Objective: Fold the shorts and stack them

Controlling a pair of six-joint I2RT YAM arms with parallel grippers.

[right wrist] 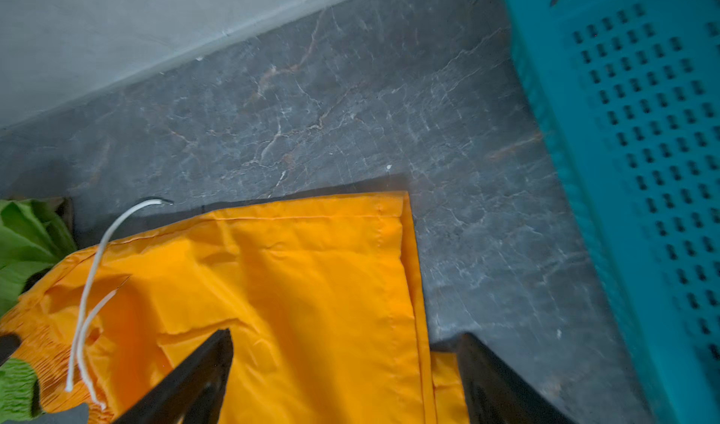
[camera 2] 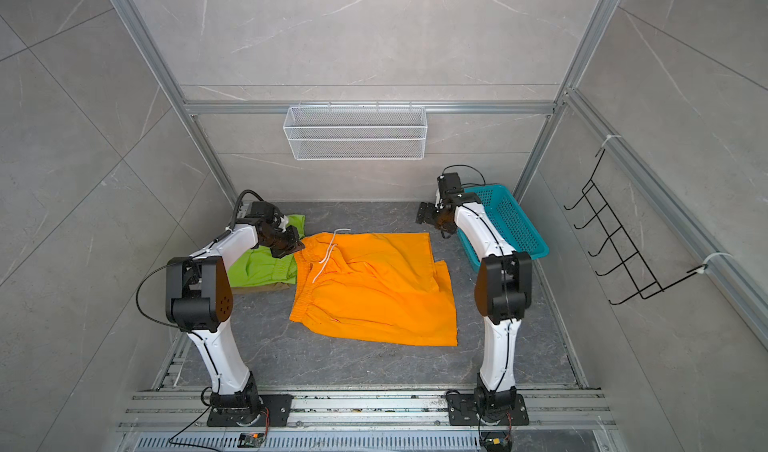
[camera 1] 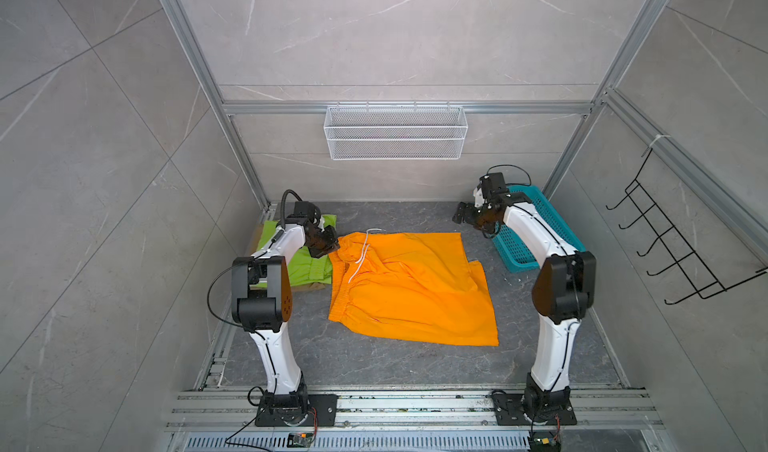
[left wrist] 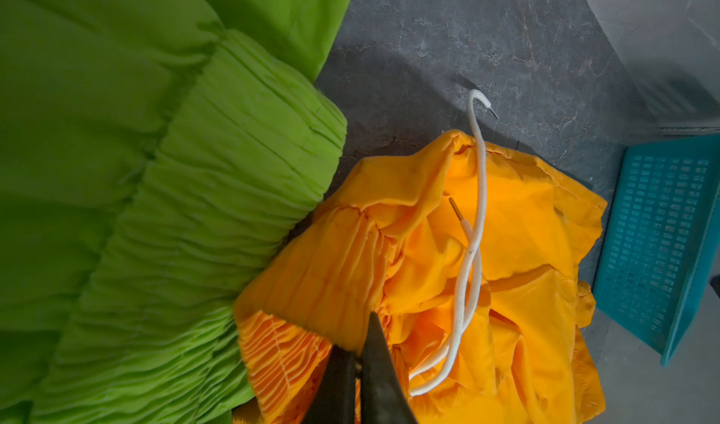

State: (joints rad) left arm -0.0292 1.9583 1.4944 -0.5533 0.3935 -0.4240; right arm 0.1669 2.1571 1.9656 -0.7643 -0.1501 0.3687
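The orange shorts (camera 1: 415, 288) (camera 2: 374, 288) lie spread flat mid-table, waistband to the left, and a white drawstring (camera 1: 360, 254) is loose on top. My left gripper (camera 1: 332, 246) (left wrist: 360, 348) is shut on the gathered far corner of the orange waistband (left wrist: 296, 348). My right gripper (camera 1: 461, 215) (right wrist: 346, 336) hangs open just above the far right hem corner (right wrist: 389, 223), and nothing is between its fingers. The lime green shorts (camera 1: 311, 263) (left wrist: 156, 168) lie folded at the far left on a tan pair, of which only a sliver (camera 1: 307, 288) shows.
A teal perforated basket (camera 1: 517, 250) (right wrist: 643, 129) stands at the far right behind my right arm. A white wire basket (camera 1: 395, 132) hangs on the back wall, and a black hook rack (camera 1: 673, 242) is on the right wall.
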